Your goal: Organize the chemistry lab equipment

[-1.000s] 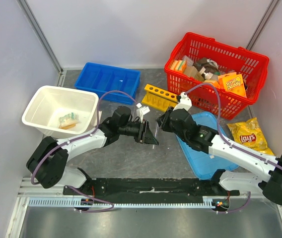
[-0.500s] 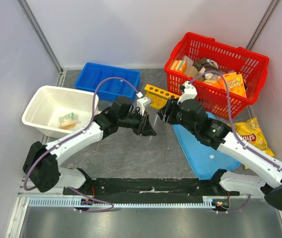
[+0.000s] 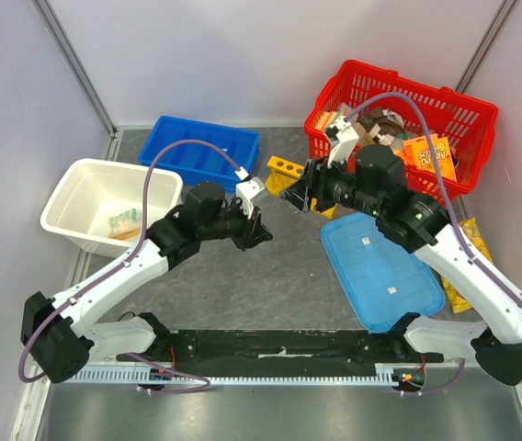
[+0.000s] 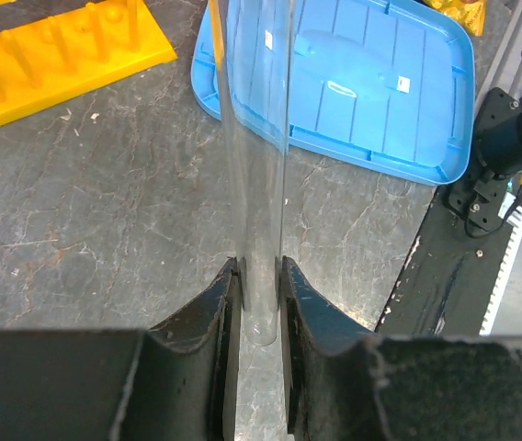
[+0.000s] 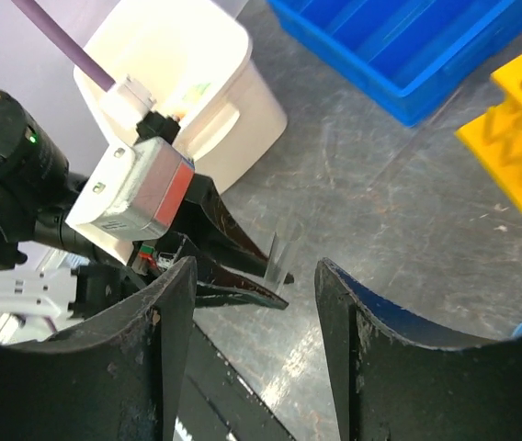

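Overhead plus close wrist views — shared rack (image 3: 282, 171)

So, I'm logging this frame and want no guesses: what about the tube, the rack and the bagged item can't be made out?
Clear tube: in the left wrist view its upper end is cut off by the top edge; in the top view it is too thin and clear to see well.
Yellow rack: in the top view the right arm covers part, so the hole count is unknown.
Small bag in the white bin: in the top view it is too small to identify the contents.
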Controlling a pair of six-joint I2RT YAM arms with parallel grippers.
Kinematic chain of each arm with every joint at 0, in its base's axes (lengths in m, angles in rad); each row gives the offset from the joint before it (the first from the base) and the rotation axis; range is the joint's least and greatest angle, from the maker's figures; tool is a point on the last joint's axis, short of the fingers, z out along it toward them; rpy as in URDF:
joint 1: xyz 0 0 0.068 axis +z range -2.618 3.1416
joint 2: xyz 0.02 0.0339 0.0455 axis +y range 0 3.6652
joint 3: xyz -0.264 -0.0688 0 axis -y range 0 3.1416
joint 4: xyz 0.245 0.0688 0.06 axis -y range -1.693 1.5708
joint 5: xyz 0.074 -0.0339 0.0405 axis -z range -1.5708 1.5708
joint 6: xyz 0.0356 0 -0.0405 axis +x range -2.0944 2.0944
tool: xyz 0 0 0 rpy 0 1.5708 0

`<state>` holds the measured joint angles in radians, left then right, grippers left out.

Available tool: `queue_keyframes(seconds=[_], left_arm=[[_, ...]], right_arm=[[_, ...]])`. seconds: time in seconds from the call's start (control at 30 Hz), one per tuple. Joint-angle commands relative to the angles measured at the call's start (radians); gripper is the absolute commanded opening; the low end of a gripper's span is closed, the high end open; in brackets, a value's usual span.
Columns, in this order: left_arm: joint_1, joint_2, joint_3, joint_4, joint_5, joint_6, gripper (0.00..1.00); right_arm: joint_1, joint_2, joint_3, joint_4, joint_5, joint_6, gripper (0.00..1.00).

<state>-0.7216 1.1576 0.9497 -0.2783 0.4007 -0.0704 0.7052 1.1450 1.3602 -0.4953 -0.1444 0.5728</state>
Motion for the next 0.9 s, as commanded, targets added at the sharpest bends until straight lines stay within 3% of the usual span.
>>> queue_keyframes(seconds=[0.0, 0.17, 0.33, 0.7, 0.87], left_arm=[[-0.002, -0.036, -0.009, 0.045, -0.031, 0.069, 0.18], [-0.002, -0.029, -0.006, 0.042, -0.036, 0.069, 0.18], [-0.002, -0.027, -0.006, 0.042, -0.036, 0.096, 0.18], [-0.002, -0.018, -0.008, 0.042, -0.042, 0.107, 0.18], [-0.002, -0.013, -0.009, 0.044, -0.046, 0.110, 0.18]], right_arm=[[-0.004, 0.067, 0.060, -0.057, -0.156, -0.044, 0.61], [-0.004, 0.125, 0.080, -0.057, -0.156, -0.063, 0.63], [-0.004, 0.162, 0.089, -0.055, -0.116, -0.065, 0.51], [-0.006, 0.199, 0.094, -0.022, -0.057, -0.034, 0.48], [-0.004, 0.208, 0.091, -0.005, -0.073, -0.030, 0.39]])
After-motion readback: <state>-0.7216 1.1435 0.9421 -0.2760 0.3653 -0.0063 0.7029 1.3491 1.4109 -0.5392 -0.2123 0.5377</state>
